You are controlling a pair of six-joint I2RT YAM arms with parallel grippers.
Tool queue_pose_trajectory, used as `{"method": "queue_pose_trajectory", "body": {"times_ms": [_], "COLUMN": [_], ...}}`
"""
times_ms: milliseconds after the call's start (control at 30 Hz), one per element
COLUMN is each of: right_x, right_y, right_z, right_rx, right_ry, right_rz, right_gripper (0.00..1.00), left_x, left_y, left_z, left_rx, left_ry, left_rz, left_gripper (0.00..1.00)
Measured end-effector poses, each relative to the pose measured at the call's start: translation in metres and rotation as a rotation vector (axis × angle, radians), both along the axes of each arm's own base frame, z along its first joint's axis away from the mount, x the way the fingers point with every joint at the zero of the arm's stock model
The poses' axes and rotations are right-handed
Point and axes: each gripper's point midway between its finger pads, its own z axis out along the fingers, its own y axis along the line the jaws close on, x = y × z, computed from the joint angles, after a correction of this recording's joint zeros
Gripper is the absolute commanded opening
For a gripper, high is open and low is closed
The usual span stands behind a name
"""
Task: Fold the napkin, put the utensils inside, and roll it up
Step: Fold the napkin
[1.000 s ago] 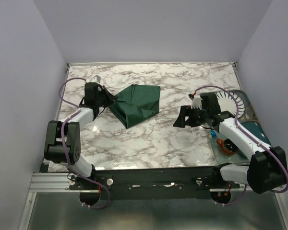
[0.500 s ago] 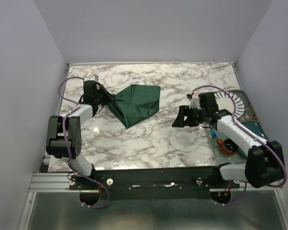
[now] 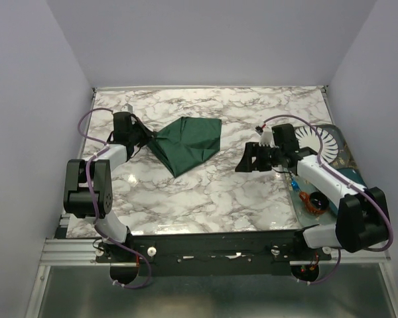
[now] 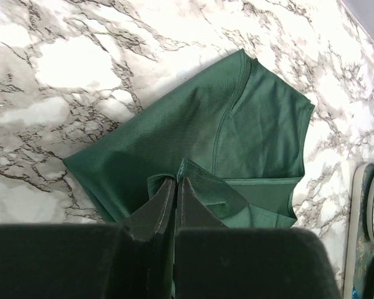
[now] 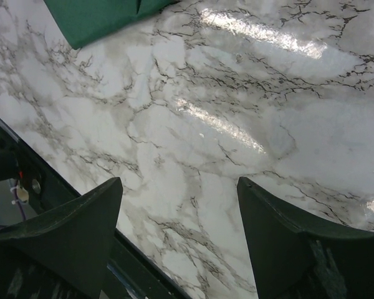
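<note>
The dark green napkin (image 3: 188, 143) lies crumpled and partly folded on the marble table, left of centre. My left gripper (image 3: 148, 138) is shut on the napkin's left corner; in the left wrist view the cloth (image 4: 224, 137) bunches between the fingertips (image 4: 164, 193). My right gripper (image 3: 247, 161) is open and empty, hovering over bare marble right of centre, well apart from the napkin. In the right wrist view a corner of the napkin (image 5: 93, 17) shows at the top left. The fork is not in view.
A teal rectangular tray (image 3: 341, 173) with a white fan-patterned plate (image 3: 320, 139) sits at the table's right edge, holding a thin blue stick (image 3: 296, 187) and an orange ring. The table's front edge (image 5: 68, 193) lies below my right gripper.
My left gripper has drawn the napkin's corner slightly back and left. My right gripper has shifted a little left and away from the tray.
</note>
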Motion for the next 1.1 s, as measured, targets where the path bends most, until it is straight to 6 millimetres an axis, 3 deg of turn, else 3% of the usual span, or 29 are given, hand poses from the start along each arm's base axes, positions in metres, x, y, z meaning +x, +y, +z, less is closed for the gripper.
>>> {"method": "queue_pose_trajectory", "body": {"times_ms": [67,167,233,367,400,433,567,667,700,833,967,1100], "right_x": [0.001,0.007,0.013,0.047,0.060,0.070,0.113,0.134,0.140,0.169,0.188,0.194], "right_y": [0.003,0.010,0.017,0.039,0.046,0.050,0.068,0.074,0.076,0.089,0.099,0.103], "right_z": [-0.002,-0.007,-0.010,-0.016,-0.016,-0.018,-0.015,-0.010,-0.009,-0.007,-0.017,-0.026], "right_rx": [0.001,0.007,0.015,0.037,0.041,0.043,0.058,0.065,0.069,0.088,0.096,0.095], "right_ry": [0.006,0.020,0.034,0.059,0.057,0.058,0.031,0.011,0.003,-0.025,-0.025,-0.012], "right_rz": [0.002,0.004,-0.002,-0.048,-0.059,-0.075,-0.122,-0.142,-0.144,-0.138,-0.127,-0.110], "right_gripper": [0.82,0.82,0.82,0.82,0.81,0.81,0.79,0.77,0.70,0.68,0.67,0.65], "left_x": [0.000,0.000,0.000,-0.001,-0.002,-0.003,-0.003,-0.001,-0.001,-0.003,0.008,0.027], "left_y": [0.001,0.002,0.004,0.012,0.015,0.019,0.029,0.029,0.028,0.023,0.013,0.008], "left_z": [-0.001,-0.002,-0.005,-0.013,-0.015,-0.017,-0.012,0.006,0.010,0.017,0.015,0.012], "left_rx": [0.001,0.002,0.007,0.031,0.041,0.056,0.101,0.104,0.103,0.100,0.100,0.140], "left_ry": [0.004,0.010,0.024,0.063,0.073,0.088,0.110,0.081,0.074,0.062,0.077,0.090], "left_rz": [0.007,0.015,0.028,0.068,0.081,0.102,0.140,0.132,0.127,0.089,0.009,-0.046], "left_gripper": [0.12,0.27,0.31,0.49,0.68,0.71,0.72,0.72,0.70,0.71,0.71,0.69]}}
